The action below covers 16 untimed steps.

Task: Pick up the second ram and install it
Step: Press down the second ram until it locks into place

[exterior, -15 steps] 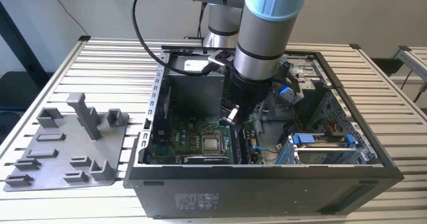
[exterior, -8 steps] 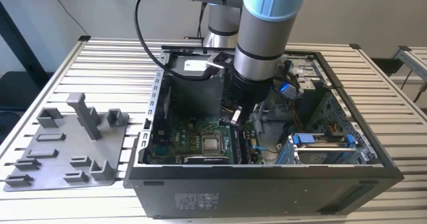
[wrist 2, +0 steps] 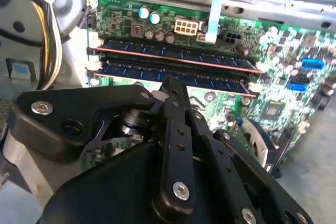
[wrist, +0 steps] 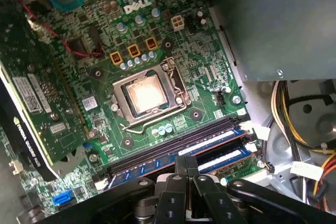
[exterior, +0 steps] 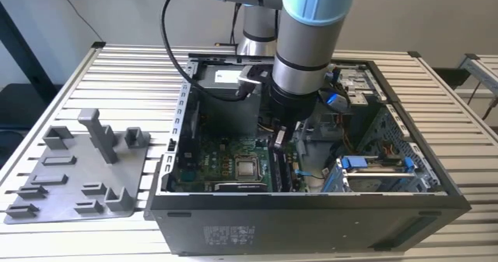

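In the exterior view the arm [exterior: 300, 52] reaches down into the open case [exterior: 311, 215], which lies on a slatted table [exterior: 116, 81]. The gripper [exterior: 279, 139] hangs just above the motherboard [exterior: 225, 163], beside the CPU socket [exterior: 247, 169] on the exterior view's right. A dark upright strip sits at its tip, over the memory slots [exterior: 281, 174] — whether that is a finger or the ram cannot be told here. On the exterior view's left a grey holder tray [exterior: 70, 174] rests on the table, well apart from the case.

In the second wrist view the black gripper [wrist 2: 170, 85] points at the board, its fingers [wrist 2: 173, 90] pressed together with no visible gap. The tip touches, or sits just over, the top edge of the second ram [wrist 2: 173, 77], which stands in the slot nearer the gripper. The first ram [wrist 2: 173, 55] stands seated in the slot just beyond, parallel to it. White latches [wrist 2: 94, 65] show at the slot ends.

In the first wrist view the gripper [wrist: 186, 163] meets the second ram [wrist: 157, 166] from above — the stick lies along its slot, between the socket [wrist: 144, 95] and the other stick [wrist: 226, 158]. A graphics card [wrist: 31, 108] stands to the left of the socket.
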Each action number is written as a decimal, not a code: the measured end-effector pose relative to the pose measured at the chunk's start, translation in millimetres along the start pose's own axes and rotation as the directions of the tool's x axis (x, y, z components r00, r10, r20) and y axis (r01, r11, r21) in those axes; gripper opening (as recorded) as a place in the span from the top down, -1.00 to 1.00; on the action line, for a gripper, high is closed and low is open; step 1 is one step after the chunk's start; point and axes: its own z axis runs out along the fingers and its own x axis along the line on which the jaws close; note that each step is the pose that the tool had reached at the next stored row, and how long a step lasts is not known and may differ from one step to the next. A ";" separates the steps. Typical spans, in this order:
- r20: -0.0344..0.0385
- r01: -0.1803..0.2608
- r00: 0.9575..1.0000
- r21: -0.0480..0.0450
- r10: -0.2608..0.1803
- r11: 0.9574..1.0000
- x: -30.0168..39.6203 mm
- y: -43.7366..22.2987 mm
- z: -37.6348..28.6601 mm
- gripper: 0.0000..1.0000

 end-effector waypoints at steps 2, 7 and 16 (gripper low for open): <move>0.000 0.037 0.999 0.000 -0.037 0.999 0.0 0.0 0.4 0.79; 0.001 0.124 0.992 -0.001 -0.124 0.992 0.3 0.4 3.1 0.79; 0.002 0.248 0.969 -0.004 -0.248 0.969 0.6 1.0 9.4 0.79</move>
